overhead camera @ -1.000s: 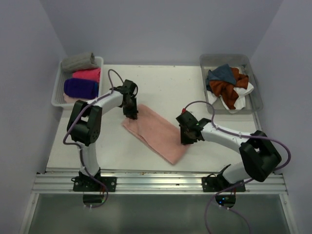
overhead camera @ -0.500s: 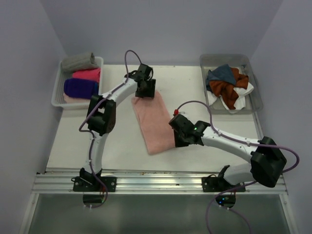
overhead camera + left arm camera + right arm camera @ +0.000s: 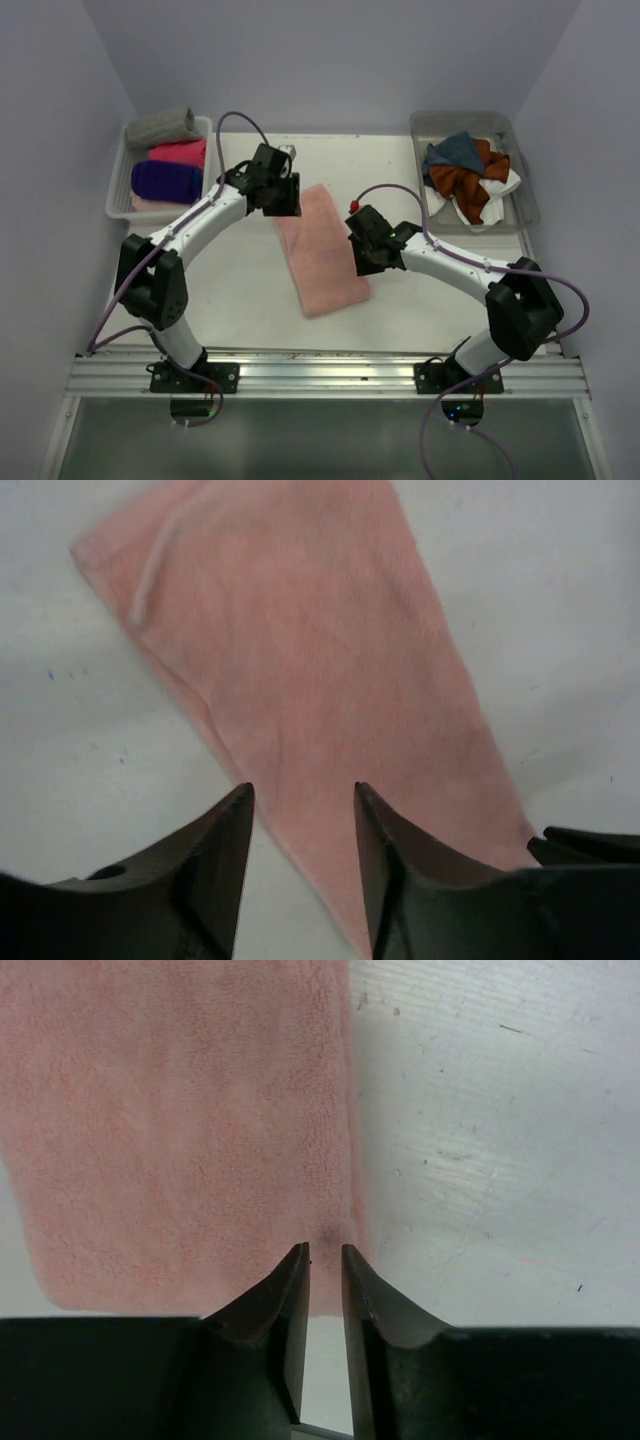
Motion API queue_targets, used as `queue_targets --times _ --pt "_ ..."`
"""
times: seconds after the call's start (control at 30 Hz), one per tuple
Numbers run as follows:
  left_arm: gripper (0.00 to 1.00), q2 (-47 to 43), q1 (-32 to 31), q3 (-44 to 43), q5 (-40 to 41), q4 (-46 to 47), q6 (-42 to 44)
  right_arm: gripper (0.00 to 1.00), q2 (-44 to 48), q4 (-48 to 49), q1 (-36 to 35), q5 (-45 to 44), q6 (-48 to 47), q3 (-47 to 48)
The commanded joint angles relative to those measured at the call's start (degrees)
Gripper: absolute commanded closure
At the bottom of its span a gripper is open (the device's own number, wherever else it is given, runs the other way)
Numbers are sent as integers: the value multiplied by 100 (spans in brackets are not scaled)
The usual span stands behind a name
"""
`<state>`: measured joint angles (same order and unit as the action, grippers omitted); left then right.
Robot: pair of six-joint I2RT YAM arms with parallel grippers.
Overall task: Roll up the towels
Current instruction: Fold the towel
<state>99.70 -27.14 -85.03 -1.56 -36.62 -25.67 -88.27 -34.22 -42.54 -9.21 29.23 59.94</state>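
A salmon pink towel (image 3: 322, 255) lies flat and slantwise on the table, its long axis running from far to near. My left gripper (image 3: 280, 200) hovers at its far left corner, open and empty; in the left wrist view (image 3: 300, 788) the towel (image 3: 300, 650) spreads out beyond the jaws. My right gripper (image 3: 365, 262) sits at the towel's right edge. In the right wrist view (image 3: 326, 1247) its jaws are nearly closed and hover empty above the towel (image 3: 180, 1120) at that edge, where a small pucker shows.
A white tray (image 3: 118, 205) at the far left holds rolled towels: grey (image 3: 160, 127), hot pink (image 3: 180, 152), purple (image 3: 165, 180). A clear tray (image 3: 525, 215) at the far right holds crumpled teal (image 3: 455, 150), rust orange (image 3: 465, 185) and white (image 3: 505, 185) towels.
Both grippers swung the towel from a diagonal lie to a more upright one. The left gripper then let go and rose; the right moved up along the towel's right edge.
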Motion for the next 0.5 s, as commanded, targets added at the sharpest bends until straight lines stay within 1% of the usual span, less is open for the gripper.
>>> queue_targets --times 0.0,0.03,0.07,0.13,0.17,0.2,0.27,0.37,0.4,0.47 --pt "47 -555 -239 1031 -328 234 -622 75 424 134 97 559 -435 -272" --pt "45 -679 -414 1224 -327 226 -702 72 503 309 97 709 -480 -386" --pt "43 -784 -476 1609 -353 243 -772 70 669 415 97 902 -541 -613" --pt "42 -1153 -705 2015 -423 392 -1009 70 732 574 97 1079 -559 -782" --pt "43 -1276 -775 2409 -511 480 -1088 77 732 591 97 1132 -585 -869" --pt "44 -1495 -889 2587 -703 576 -1220 79 689 618 97 1141 -577 -905" --pt "47 -1637 -1012 2982 -836 831 -1335 83 610 714 97 1132 -594 -1002" --pt "52 -1682 -1329 3142 -907 876 -1397 89 320 803 88 826 -498 -1168" --pt "52 -1621 -1495 3160 -890 815 -1388 93 223 750 97 694 -358 -1204" --pt "53 -1586 -1628 3221 -793 683 -1397 95 240 846 80 850 -226 -1405"
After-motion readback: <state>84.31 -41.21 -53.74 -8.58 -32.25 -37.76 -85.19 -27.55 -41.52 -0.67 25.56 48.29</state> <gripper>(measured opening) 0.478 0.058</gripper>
